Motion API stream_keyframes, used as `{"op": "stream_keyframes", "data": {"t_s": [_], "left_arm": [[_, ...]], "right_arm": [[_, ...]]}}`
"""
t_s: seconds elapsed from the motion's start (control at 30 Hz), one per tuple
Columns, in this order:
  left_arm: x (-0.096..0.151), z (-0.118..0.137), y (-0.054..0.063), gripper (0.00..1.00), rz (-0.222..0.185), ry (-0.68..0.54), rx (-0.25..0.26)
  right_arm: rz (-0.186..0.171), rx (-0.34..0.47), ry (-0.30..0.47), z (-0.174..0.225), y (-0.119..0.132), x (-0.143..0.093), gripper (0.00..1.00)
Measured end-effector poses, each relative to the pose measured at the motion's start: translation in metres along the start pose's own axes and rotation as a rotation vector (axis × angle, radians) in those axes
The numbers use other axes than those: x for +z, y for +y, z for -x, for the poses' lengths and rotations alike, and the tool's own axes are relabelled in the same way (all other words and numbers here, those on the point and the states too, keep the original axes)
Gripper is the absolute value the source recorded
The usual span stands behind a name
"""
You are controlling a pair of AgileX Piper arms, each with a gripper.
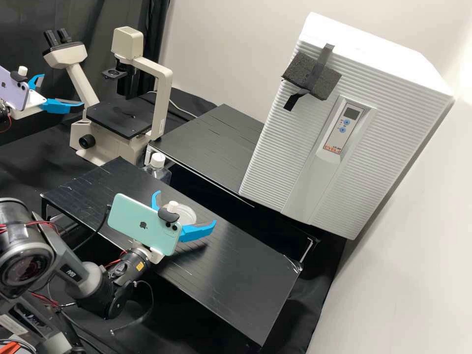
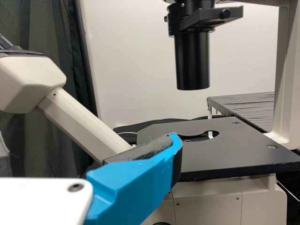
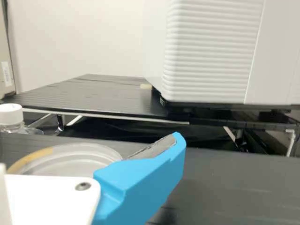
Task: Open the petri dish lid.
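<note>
My right gripper stands open low over the front black shelf, its two blue fingers on either side of a round, clear petri dish. Whether they touch it I cannot tell. Partly behind the white mount, the dish shows its pale rim in the right wrist view, beside one blue finger. Whether its lid is seated I cannot tell. At the far left, near the microscope, my left gripper is open and holds nothing; one of its fingers shows in the left wrist view.
Behind the front shelf, a white-capped bottle stands near the dish. A microscope is at the back left. On the rear black shelf sits a large white ribbed incubator.
</note>
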State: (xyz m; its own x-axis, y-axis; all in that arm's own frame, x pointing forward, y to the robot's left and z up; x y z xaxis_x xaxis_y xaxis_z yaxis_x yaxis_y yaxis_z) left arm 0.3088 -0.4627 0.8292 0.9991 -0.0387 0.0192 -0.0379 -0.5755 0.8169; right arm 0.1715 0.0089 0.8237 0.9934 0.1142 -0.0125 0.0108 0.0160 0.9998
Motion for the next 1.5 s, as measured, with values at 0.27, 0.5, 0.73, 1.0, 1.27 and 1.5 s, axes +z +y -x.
{"op": "stream_keyframes", "data": {"t_s": [0.27, 0.5, 0.73, 1.0, 1.27, 1.5], "left_arm": [[0.0, 0.0, 0.0, 1.0, 0.0, 0.0, 0.0], [0.0, 0.0, 0.0, 1.0, 0.0, 0.0, 0.0], [0.0, 0.0, 0.0, 1.0, 0.0, 0.0, 0.0], [0.0, 0.0, 0.0, 1.0, 0.0, 0.0, 0.0], [0.0, 0.0, 0.0, 1.0, 0.0, 0.0, 0.0], [0.0, 0.0, 0.0, 1.0, 0.0, 0.0, 0.0]], "right_arm": [[0.006, -0.011, 0.027, 0.0001, -0.0016, -0.0044, 1.0], [0.007, -0.018, 0.028, -0.0001, -0.0023, -0.0041, 1.0], [0.006, -0.031, 0.015, -0.0013, -0.0045, -0.0014, 1.0], [0.048, -0.043, 0.015, -0.0026, -0.0073, -0.0014, 1.0], [0.064, -0.038, 0.016, -0.004, -0.0092, -0.0034, 1.0], [0.072, -0.057, 0.012, -0.0027, -0.0083, 0.0005, 1.0]]}}
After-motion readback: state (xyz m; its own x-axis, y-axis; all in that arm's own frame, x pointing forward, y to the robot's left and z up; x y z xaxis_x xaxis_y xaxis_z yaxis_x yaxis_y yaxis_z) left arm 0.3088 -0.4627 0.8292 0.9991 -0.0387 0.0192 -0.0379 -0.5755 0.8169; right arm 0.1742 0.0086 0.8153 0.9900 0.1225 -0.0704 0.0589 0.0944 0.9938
